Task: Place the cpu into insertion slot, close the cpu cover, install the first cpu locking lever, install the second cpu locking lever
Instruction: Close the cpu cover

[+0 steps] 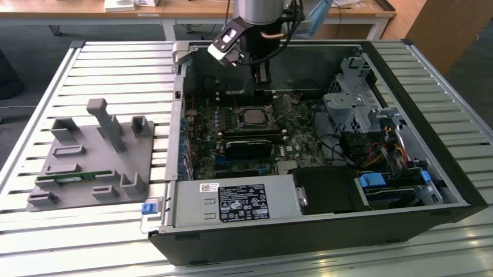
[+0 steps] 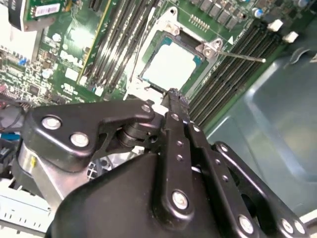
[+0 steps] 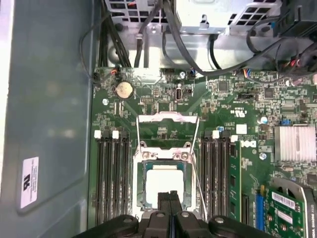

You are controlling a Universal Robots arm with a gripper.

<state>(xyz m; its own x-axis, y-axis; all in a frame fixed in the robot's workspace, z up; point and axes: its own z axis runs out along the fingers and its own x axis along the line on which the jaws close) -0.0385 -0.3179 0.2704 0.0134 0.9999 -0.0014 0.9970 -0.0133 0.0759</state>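
The gripper (image 2: 173,94) sits closest to the lens in both wrist views: one black linkage tool whose two fingers (image 3: 163,201) are pressed flat together, with only a hairline seam between them and nothing pinched there. Its tip hangs in the air, well above the socket (image 3: 143,193). It does not touch the metal.

There is one chip (image 3: 166,178), a pale grey square, and it lies flat inside the one socket on the green board (image 3: 148,99). The one cover (image 3: 168,117), a thin silver frame with a cut-out centre, is swung back off the socket and lies open beside it, with the board showing through its middle. Two thin wire levers flank the socket. One lever (image 2: 242,56) sticks out over the long black slots (image 2: 233,69), and the other lever (image 2: 144,42) runs along the opposite side. The long slots stand in two banks, one on each side of the socket. One round coin battery (image 3: 124,89) sits beyond the open cover.

In the exterior view, the arm (image 1: 258,17) reaches down into one open computer case (image 1: 308,236) lying on a slatted table (image 1: 46,242). One black card (image 1: 248,145) sits near the socket, and one grey fixture (image 1: 92,167) rests on the table at the exterior view's left.
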